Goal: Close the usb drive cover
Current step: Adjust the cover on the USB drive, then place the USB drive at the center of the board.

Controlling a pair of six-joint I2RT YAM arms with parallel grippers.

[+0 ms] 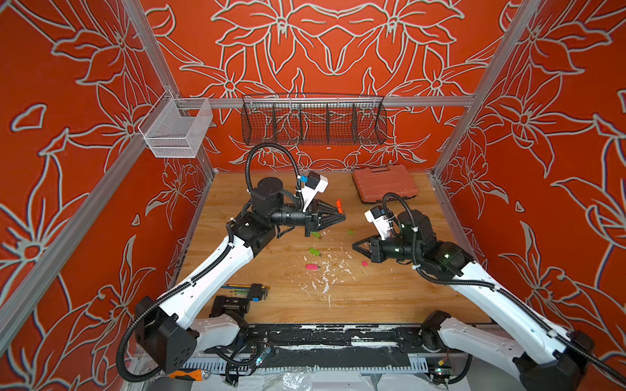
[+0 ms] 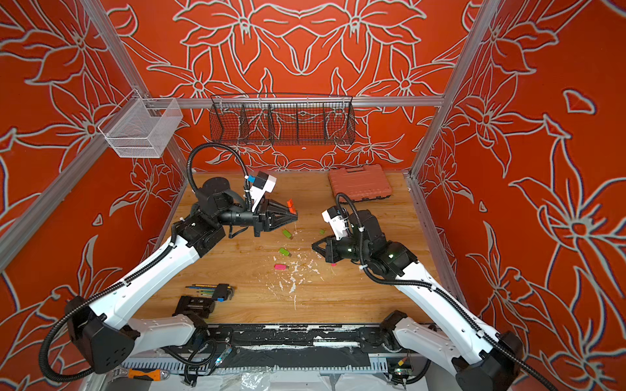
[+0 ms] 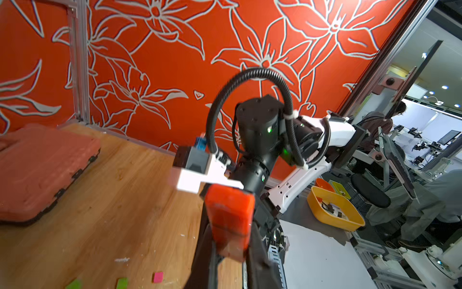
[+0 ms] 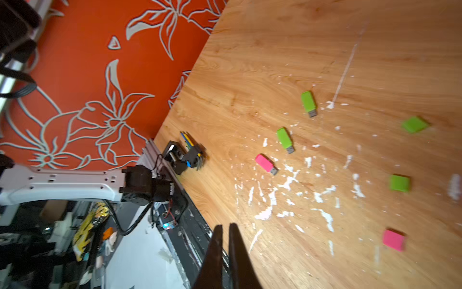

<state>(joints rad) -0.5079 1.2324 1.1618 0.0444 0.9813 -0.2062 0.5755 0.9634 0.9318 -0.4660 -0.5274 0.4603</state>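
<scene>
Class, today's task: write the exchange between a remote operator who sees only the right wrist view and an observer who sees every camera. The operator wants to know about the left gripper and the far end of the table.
Operator: The left gripper is outside my view. What is it doing?
Observer: It is shut on an orange USB drive, which sticks up from between its jaws.
Operator: What lies at the far end of the table?
Observer: A closed orange tool case, near the back wall on the right arm's side.
</scene>
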